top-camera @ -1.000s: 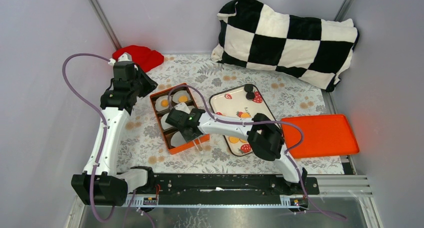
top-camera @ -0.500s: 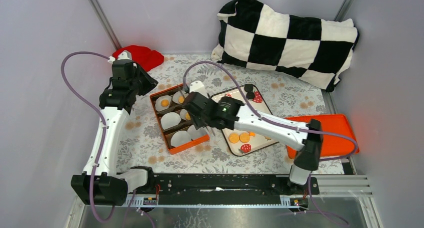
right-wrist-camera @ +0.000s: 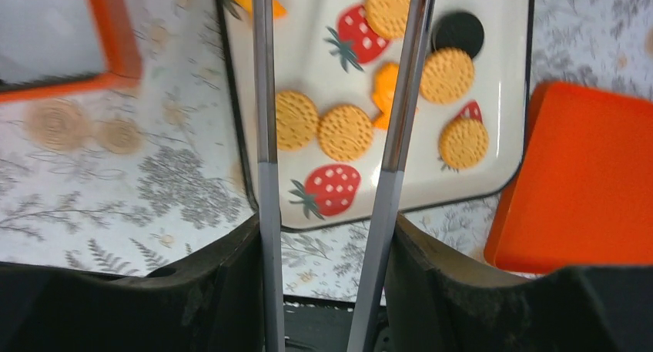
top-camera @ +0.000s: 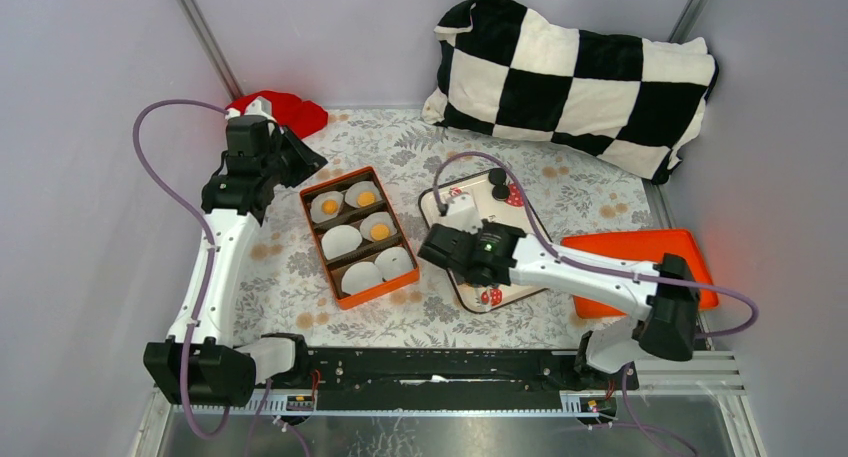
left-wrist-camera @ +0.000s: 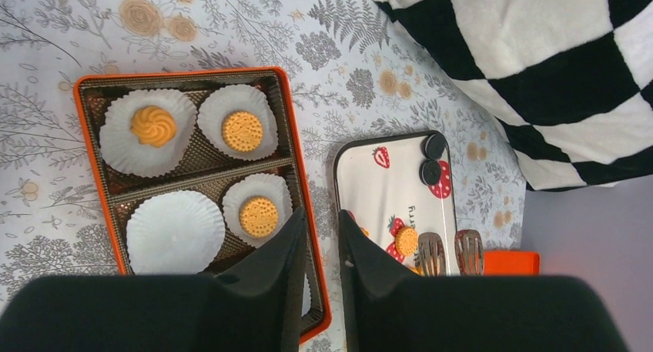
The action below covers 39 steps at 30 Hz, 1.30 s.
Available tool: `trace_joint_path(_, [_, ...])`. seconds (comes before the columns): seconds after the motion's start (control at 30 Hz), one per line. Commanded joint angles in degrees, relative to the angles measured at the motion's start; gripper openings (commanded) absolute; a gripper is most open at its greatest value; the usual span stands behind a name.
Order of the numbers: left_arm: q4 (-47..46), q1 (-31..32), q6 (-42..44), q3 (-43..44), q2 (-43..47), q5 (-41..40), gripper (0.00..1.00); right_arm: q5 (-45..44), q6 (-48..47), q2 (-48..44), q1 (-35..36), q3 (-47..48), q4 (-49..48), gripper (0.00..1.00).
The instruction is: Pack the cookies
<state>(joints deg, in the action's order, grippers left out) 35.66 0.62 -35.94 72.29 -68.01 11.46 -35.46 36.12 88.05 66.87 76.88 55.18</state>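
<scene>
A: Any writing?
B: Only "rry" on the white tray (left-wrist-camera: 400,175).
A: The cookies (right-wrist-camera: 345,132)?
B: Most are on that tray, and three are in the orange box (left-wrist-camera: 77,113) to its left. The right gripper (left-wrist-camera: 449,244) holds metal tongs above the tray. The left gripper (left-wrist-camera: 319,217) has its jaws nearly together and grasps nothing. A checkered pillow (top-camera: 570,77) lies at the far right.

Bench (top-camera: 285,272) w/ grey floral-print cloth, boxed in by plain pale grey walls (top-camera: 330,27); slim metal post (top-camera: 205,37) in far-left corner. Big black-and-white checked plush pillow (top-camera: 575,77) against back wall, far right. Crumpled red cloth (top-camera: 290,112) well left of pillow. Flat orange plastic tray (top-camera: 650,249) nearer than pillow, at bench's right edge. Light soft, even.
</scene>
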Motion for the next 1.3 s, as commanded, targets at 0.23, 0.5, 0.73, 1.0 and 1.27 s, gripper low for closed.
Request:
trace_joint_path(0.23, [-3.1,-0.22,-0.62,-0.34,-1.03,4.09,0.26,9.89,8.53,-16.42,-4.67,-21.59,-10.44,0.55])
trace_joint_path(0.5, [-2.32,-0.18,-0.53,0.39,-0.93,3.65,0.27,15.32,6.98,-22.26,-8.27,-23.94,-13.23,0.57])
trace_joint_path(0.73, [-2.43,-0.17,-0.71,0.04,-1.21,4.06,0.27,16.72,6.63,-20.32,-9.3,-24.94,-11.38,0.59])
trace_joint_path(1.0, [-2.85,-0.16,-0.53,-0.64,-0.81,4.29,0.27,14.87,6.6,-17.99,-9.68,-24.48,-10.34,0.56])
trace_joint_path(1.27, [-3.05,-0.17,-0.66,-1.31,-0.65,4.62,0.27,17.16,6.76,-15.08,-9.84,-27.04,-12.34,0.72])
